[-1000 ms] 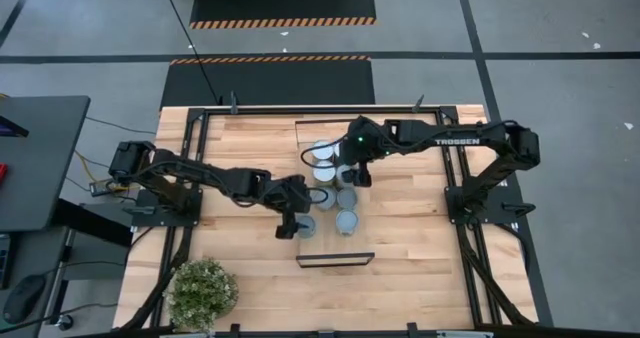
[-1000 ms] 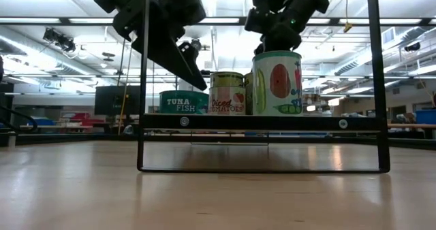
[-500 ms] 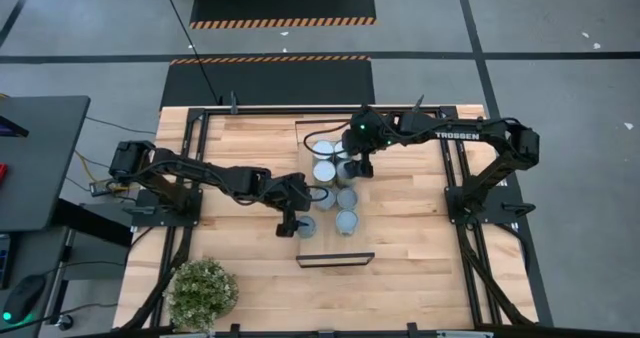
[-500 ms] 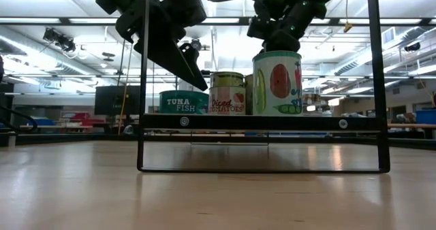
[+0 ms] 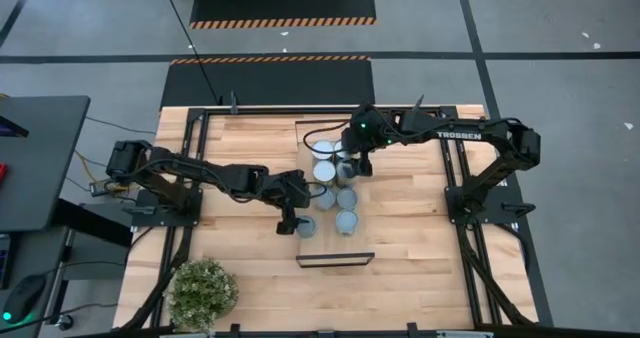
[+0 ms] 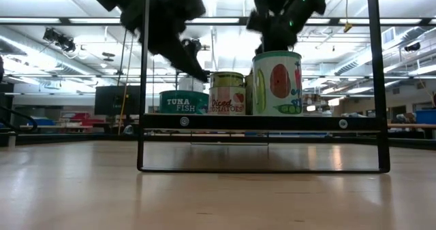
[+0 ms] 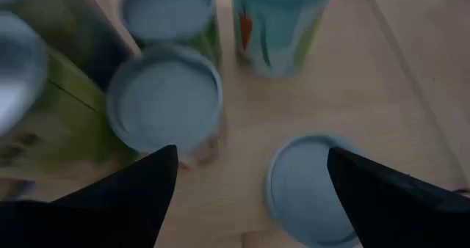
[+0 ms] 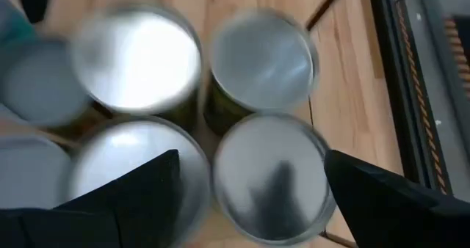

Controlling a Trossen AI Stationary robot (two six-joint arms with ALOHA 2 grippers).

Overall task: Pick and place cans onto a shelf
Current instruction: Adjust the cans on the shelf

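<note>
Several cans [image 5: 335, 188] with silvery tops stand upright in two rows on the long shelf [image 5: 335, 260]. The low view shows the shelf's end [image 6: 272, 122], with the cans [image 6: 276, 84] standing on it. My left gripper [image 5: 290, 221] is open and empty above the near left cans; in its wrist view [image 7: 246, 156] a flat can [image 7: 316, 193] and a taller can [image 7: 165, 101] lie below it. My right gripper [image 5: 357, 166] is open and empty above the far cans; its wrist view [image 8: 250, 156] shows several can tops [image 8: 268, 174] just below.
A bushy green plant [image 5: 203, 291] stands at the table's near left corner. Black metal arm frames [image 5: 470, 203] flank the table's left and right sides. A dark desk [image 5: 35, 158] stands off the table's left. Bare planks lie right of the shelf [image 5: 410, 218].
My right gripper has gone a little toward the table's far edge above the cans, staying open. My left gripper has risen slightly over the near cans. The cans stand as before.
</note>
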